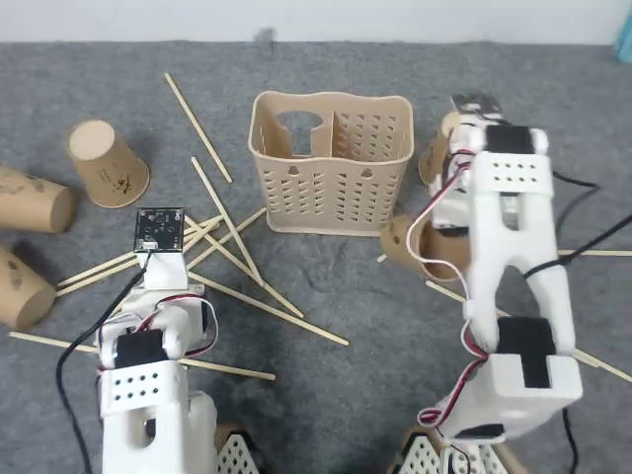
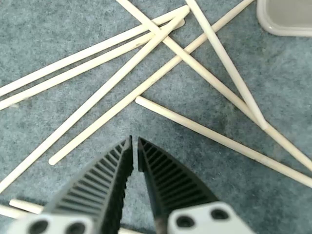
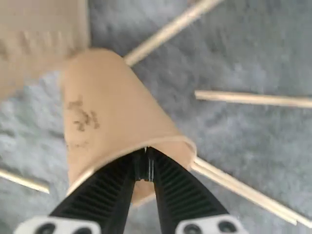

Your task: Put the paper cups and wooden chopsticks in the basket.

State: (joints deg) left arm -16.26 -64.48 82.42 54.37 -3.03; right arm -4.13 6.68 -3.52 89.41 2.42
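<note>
Grey tabletop (image 1: 375, 296) bearing an upright basket (image 1: 331, 188), scattered crossing chopsticks (image 1: 227, 222) before it, and cups (image 1: 107, 164) to either side.

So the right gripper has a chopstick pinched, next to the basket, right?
No: the right gripper has nothing pinched; its shut fingers are only at the mouth of a paper cup, as the right wrist view shows. It is next to the basket.

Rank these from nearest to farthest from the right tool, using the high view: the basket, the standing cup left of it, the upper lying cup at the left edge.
From the right tool, by the basket's right corner:
1. basket, right beside it.
2. standing cup, left of the basket.
3. upper lying cup, far left edge.
</note>
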